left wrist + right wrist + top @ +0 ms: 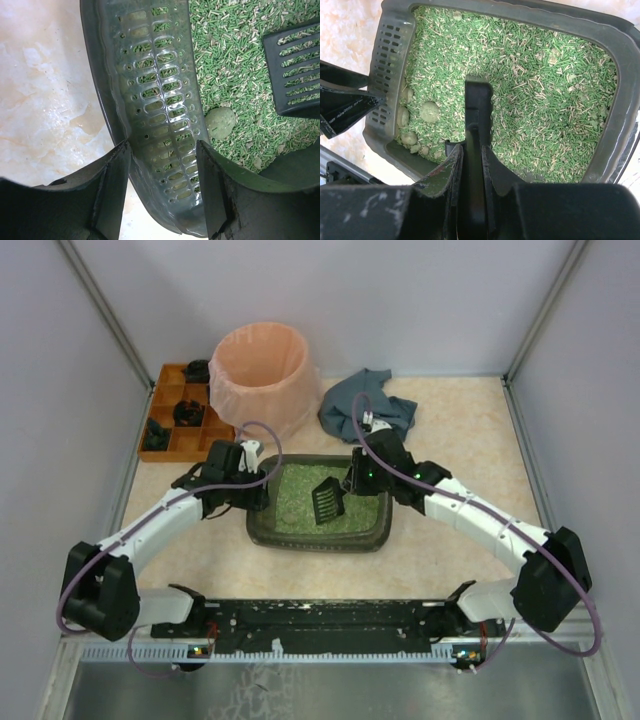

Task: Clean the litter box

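The dark olive-grey litter box [262,532], filled with green litter, lies mid-table. My left gripper [258,492] straddles its left rim. In the left wrist view the slotted wall [150,75] runs between the two fingers of the left gripper [162,147], which are still open around it. My right gripper [352,483] hangs over the box, shut on the handle of a black slotted scoop [328,502]. The right wrist view shows that handle [478,100] pinched upright in the right gripper [472,147]. Round grey-green clumps [429,111] lie near the box's left wall, one [220,122] beside the scoop blade [297,75].
A round pink-lined bin [262,375] stands behind the box on the left. An orange compartmented tray [165,371] with dark items sits at the far left. A blue-grey cloth [365,400] lies at the back. Grey walls enclose the table.
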`<action>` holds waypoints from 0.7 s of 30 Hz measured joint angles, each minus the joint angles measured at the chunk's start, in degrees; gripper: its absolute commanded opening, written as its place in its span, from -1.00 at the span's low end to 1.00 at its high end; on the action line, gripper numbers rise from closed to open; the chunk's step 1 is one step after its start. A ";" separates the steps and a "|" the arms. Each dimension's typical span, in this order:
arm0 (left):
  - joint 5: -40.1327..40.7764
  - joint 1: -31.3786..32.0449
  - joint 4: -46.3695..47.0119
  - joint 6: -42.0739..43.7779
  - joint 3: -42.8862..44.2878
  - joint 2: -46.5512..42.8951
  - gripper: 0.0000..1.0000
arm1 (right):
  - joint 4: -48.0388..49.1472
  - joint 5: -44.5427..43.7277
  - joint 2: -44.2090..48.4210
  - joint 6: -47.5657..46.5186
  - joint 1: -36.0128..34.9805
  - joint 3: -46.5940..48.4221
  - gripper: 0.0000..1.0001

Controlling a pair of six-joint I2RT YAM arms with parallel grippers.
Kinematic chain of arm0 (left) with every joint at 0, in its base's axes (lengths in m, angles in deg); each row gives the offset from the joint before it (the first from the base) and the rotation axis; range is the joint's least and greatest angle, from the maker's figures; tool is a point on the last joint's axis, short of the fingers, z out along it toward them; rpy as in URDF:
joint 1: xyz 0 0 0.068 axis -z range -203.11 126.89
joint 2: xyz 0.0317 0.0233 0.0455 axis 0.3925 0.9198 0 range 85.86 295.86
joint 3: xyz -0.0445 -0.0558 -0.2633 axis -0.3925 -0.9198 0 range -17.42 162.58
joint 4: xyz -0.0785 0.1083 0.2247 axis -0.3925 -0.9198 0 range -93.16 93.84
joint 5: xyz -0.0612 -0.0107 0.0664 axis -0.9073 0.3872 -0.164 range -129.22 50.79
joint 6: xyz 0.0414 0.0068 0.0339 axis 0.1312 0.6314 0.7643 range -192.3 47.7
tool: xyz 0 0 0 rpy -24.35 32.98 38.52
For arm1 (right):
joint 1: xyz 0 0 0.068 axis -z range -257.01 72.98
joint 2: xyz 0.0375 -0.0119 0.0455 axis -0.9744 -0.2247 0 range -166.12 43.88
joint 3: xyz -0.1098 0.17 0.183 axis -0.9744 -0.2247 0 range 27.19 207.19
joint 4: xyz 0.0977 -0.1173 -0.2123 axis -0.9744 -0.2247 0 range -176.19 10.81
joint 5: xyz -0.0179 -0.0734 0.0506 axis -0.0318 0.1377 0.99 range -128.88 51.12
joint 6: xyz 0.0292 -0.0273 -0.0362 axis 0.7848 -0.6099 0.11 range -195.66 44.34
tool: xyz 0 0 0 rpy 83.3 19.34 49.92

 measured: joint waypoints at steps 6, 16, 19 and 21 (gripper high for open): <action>0.00 -0.07 -0.48 0.15 0.70 0.94 0.12 | -0.46 0.70 -0.13 0.07 -0.26 0.00 -1.00; -0.35 -0.31 -1.25 0.92 1.46 1.68 0.09 | 6.51 4.70 -5.90 5.90 -0.72 -2.75 -1.00; -0.42 -0.35 -1.44 1.16 1.64 1.86 0.08 | 11.10 6.03 -8.52 8.98 -1.68 -4.07 -1.00; -0.48 -0.39 -1.66 1.20 1.84 2.01 0.08 | 15.72 7.23 -10.95 11.50 -2.82 -5.01 -1.00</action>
